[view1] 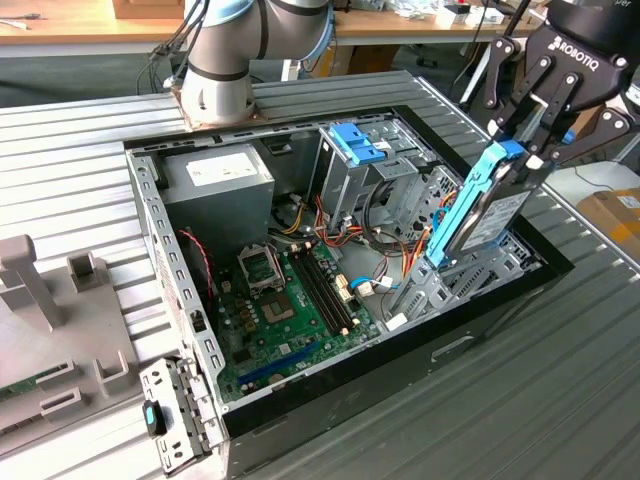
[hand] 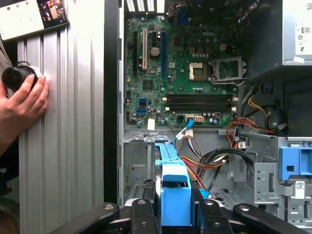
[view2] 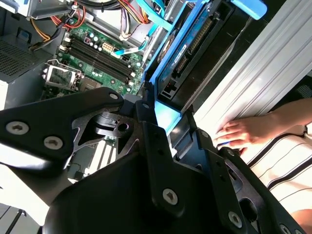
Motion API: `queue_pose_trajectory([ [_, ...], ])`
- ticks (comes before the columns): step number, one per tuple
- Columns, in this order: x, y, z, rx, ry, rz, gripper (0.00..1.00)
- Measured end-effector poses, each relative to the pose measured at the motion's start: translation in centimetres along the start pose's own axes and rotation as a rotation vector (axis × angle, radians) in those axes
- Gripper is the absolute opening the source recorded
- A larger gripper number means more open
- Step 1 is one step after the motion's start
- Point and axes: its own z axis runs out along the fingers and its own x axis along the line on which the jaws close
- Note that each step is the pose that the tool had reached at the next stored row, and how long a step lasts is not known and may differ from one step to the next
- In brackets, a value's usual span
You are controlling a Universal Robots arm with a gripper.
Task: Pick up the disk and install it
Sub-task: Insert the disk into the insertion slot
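Gripping the disk (view1: 487, 215) by its upper blue end, the gripper (view1: 528, 155) sits at the upper right of the exterior view, its fingers clenched on the blue carrier. The disk stands on edge and tilted, its lower end down inside the case (view1: 150, 230), at the metal bay in the case's corner on the exterior view's right. Whether it is seated there cannot be told. In both wrist views the gripper (view2: 168, 119) (hand: 174, 210) has the blue rail between its black fingers, and the disk (view2: 187, 44) (hand: 173, 180) points into the open case. The motherboard (view1: 290, 300) lies on the case floor, with the power supply (view1: 220, 185) at the back and a blue latch (view1: 355, 140) atop the cage beside it. A person's hand (view2: 239, 134) (hand: 22, 102) rests on the ribbed table (view1: 560, 360) just outside the case.
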Motion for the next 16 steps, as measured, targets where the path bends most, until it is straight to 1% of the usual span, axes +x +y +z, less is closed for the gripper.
queue_pose_trajectory([
  [6,-0.01,-0.07,0.35,-0.0002,-0.0003,0.005,0.37],
  [9,-0.03,-0.09,0.69,-0.0002,-0.0002,0.006,0.37],
  [16,-0.03,-0.1,0.74,0.0003,0.0002,-0.01,0.37],
])
